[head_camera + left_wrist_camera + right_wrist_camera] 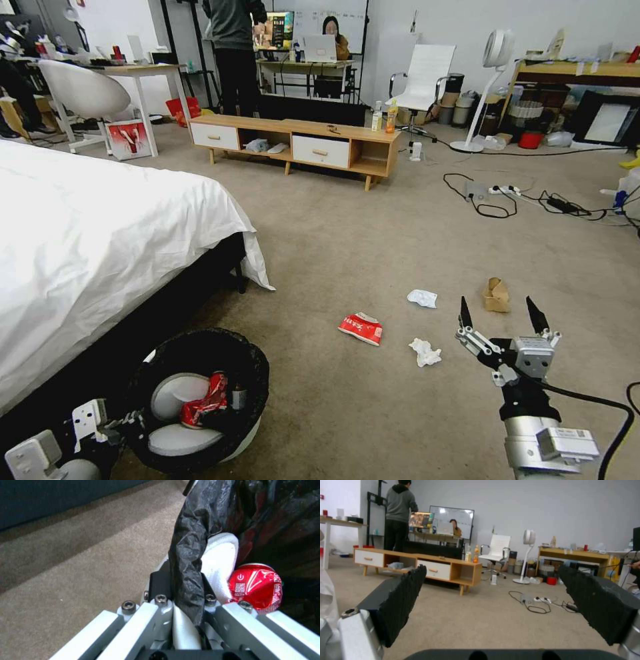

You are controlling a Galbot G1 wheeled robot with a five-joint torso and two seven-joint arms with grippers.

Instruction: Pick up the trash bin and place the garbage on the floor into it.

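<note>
Head view: the left gripper [123, 421] is clamped on the rim of the trash bin [200, 400], a crushed red can [207, 400] inside; the right gripper [505, 315] gapes wide, empty, above the floor [333, 240]; a brown paper box [496, 295] just beyond it, two crumpled tissues [425, 351] and a flattened carton [361, 328] to its left.

On the beige carpet floor [347, 253] before me: two crumpled white tissues [425, 351] [422, 298], one flattened red-white carton [361, 328], one brown paper box [496, 295]. In my one black-lined white bin [248, 373], near left: one crushed red can [205, 401].
</note>
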